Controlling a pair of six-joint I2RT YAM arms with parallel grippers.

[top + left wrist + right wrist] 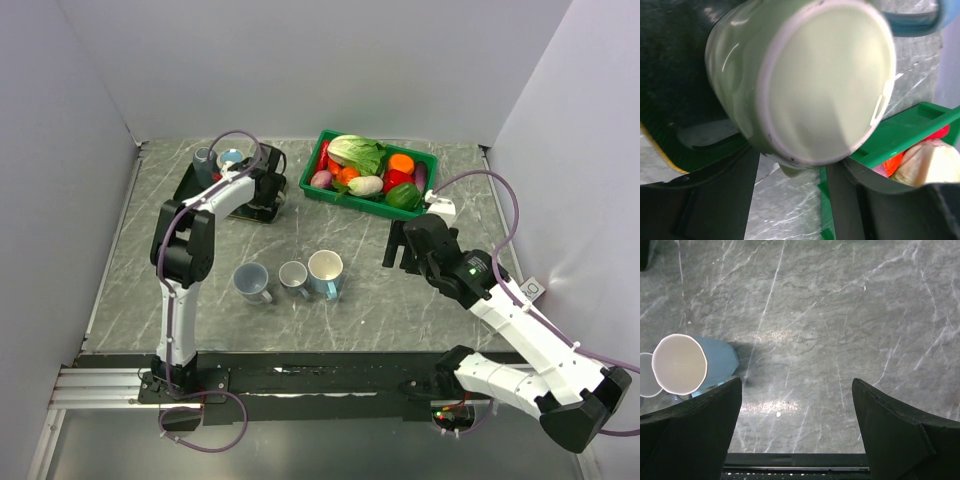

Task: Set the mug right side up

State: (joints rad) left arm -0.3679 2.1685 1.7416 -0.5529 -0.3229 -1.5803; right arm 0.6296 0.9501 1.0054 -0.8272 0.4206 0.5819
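Marble table; left gripper seemingly closes on upturned mug.

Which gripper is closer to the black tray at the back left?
Left. The left gripper, closing on a mug, is at the right edge of the tray; the right gripper hangs across the table, right of centre.

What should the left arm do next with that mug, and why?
Probably close the left pincer on the mug and lift it a little. Its base faces the wrist camera, so it is not upright, and it sits between the fingers; whether they already clamp it is unclear.
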